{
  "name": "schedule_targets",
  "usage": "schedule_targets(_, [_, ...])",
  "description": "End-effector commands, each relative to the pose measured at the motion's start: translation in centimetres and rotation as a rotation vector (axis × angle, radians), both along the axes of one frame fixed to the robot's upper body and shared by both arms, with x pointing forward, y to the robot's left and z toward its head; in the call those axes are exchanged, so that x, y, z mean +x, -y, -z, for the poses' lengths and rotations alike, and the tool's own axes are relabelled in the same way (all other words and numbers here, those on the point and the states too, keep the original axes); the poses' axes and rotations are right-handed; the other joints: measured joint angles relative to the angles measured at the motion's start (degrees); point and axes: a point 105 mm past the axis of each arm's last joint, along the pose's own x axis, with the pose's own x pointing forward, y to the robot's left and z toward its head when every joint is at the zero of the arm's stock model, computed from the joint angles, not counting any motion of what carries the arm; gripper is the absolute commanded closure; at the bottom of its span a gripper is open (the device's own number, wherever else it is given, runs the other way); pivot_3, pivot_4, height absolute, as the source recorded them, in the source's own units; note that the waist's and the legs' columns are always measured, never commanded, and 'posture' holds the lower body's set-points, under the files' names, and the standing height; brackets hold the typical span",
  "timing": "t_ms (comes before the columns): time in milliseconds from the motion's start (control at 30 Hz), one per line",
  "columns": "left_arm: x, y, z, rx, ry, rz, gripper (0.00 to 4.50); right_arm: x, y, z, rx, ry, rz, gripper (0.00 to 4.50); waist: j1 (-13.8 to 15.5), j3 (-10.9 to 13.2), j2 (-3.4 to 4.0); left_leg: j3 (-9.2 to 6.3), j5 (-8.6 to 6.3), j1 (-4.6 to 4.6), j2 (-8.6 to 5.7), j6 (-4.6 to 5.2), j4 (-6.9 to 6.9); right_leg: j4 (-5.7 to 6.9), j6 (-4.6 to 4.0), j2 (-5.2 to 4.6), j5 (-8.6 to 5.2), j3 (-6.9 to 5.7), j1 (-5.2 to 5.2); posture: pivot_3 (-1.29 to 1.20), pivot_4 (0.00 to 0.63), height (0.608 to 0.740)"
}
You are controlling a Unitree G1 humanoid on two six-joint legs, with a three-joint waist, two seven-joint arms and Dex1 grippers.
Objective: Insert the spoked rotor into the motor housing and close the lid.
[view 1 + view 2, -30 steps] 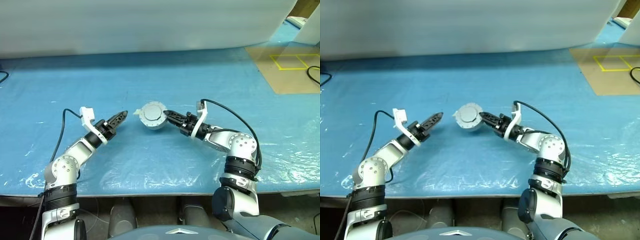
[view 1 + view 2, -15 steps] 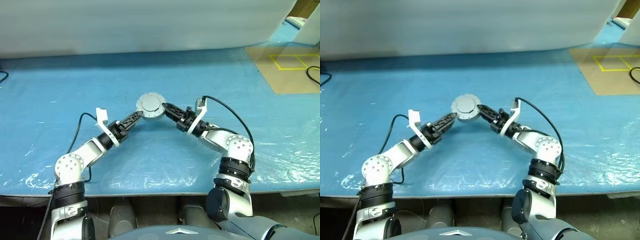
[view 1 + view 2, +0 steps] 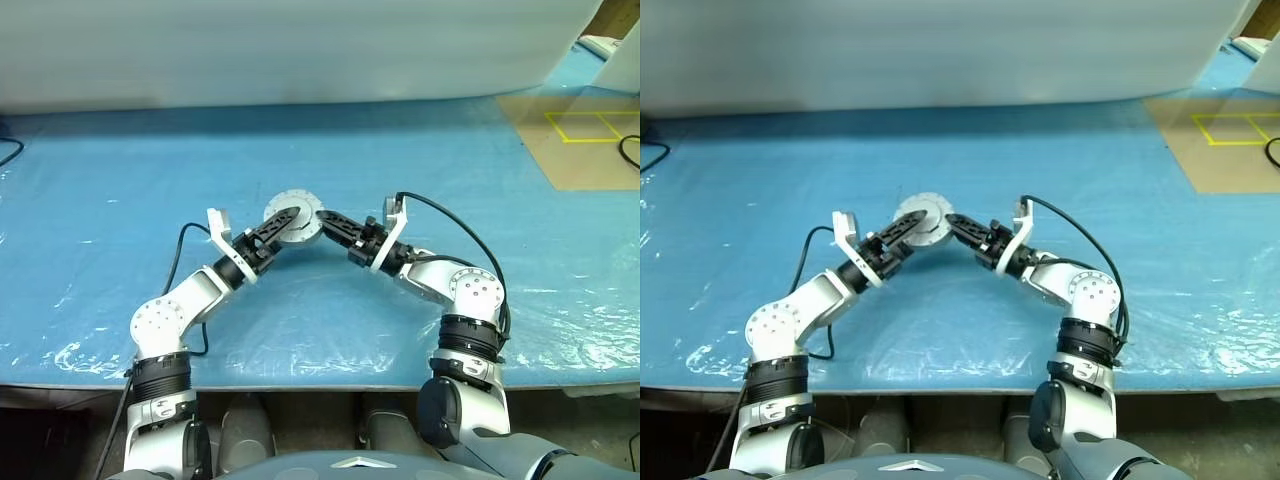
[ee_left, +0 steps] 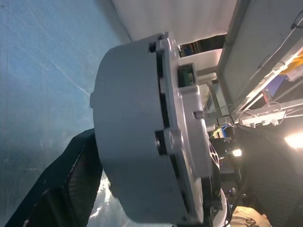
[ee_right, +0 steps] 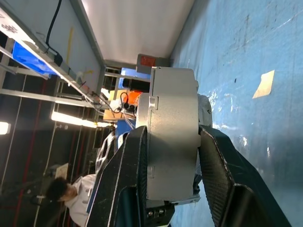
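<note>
Left eye view shows the bench (image 3: 120,170), covered edge to edge in blue plastic sheeting (image 3: 420,170), with a tan board (image 3: 575,140) marked in yellow tape at its far right corner. Near the middle, raised off the sheeting, the motor housing (image 3: 292,216) is held between both arms as a grey round disc with its flat face turned up toward the camera. The right pincer (image 3: 326,217) is clamped across the rim, one finger (image 5: 124,175) on each flat side in the right wrist view. The left pincer (image 3: 279,223) stands wide, its fingers (image 4: 71,184) straddling the opposite edge; whether they press on it I cannot tell. The housing looks like rigid cast metal, likely heavy for its size and smooth, so it could slip; the stepped rim and bolt lugs seem the surest hold.
</note>
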Motion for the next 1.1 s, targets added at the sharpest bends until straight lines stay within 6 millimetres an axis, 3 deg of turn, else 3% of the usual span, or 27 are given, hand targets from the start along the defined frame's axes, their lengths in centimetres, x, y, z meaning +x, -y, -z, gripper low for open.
schedule_targets(33, [0.2,0.6,-1.2,-0.041,0.038,0.021,1.22,-0.7,-0.5,-2.2,0.050,0.095,-0.038,3.20,0.00,0.01,-0.03,-0.01,0.00,0.00,0.00,0.00,0.01,0.00,0.01,0.00,0.01,0.00,0.01,0.00,0.150,0.740])
schedule_targets(100, [0.1,0.9,-1.0,-0.034,0.031,0.032,1.86,-0.8,-0.5,-2.2,0.048,0.098,-0.042,3.20,0.01,0.03,-0.05,-0.05,0.00,-0.01,0.00,0.00,0.03,0.02,0.01,0.00,0.01,-0.01,0.02,0.00,0.150,0.740])
schedule_targets(567, [-0.9,1.6,-1.5,-0.056,0.064,0.097,1.88,-1.1,-1.0,-2.5,0.062,0.102,-0.068,3.20,-0.01,0.03,-0.06,-0.07,0.00,0.00,0.00,0.00,0.18,0.09,0.04,-0.01,0.02,0.00,0.07,0.00,0.150,0.740])
schedule_targets(800, [0.6,0.6,-1.2,-0.064,0.056,-0.036,1.88,-1.2,-1.2,-2.6,0.061,0.115,-0.083,3.20,0.04,0.04,-0.06,-0.08,0.00,-0.01,0.00,0.00,0.23,0.10,0.04,-0.02,0.02,0.00,0.09,0.00,0.150,0.740])
schedule_targets(833, [0.8,0.4,-1.2,-0.072,0.052,-0.054,1.88,-1.3,-1.2,-2.8,0.066,0.125,-0.087,2.55,0.04,0.04,-0.08,-0.08,0.00,-0.01,0.00,0.00,0.24,0.10,0.04,-0.02,0.03,0.00,0.10,0.00,0.150,0.740])
schedule_targets(1000, [1.1,0.2,-1.3,-0.104,0.056,-0.074,1.88,-0.6,-0.6,-3.6,0.100,0.139,-0.044,0.98,-0.06,0.05,-0.08,-0.09,0.00,-0.01,0.01,0.00,0.27,0.12,0.05,-0.01,0.03,0.00,0.10,0.00,0.150,0.740])
schedule_targets(1100, [1.5,-0.1,-1.3,-0.101,0.056,-0.108,1.88,0.0,-0.2,-3.9,0.119,0.135,-0.006,0.98,0.03,0.05,-0.10,-0.09,0.00,-0.04,0.00,0.00,0.31,0.12,0.05,-0.02,0.03,0.00,0.10,0.00,0.150,0.740])
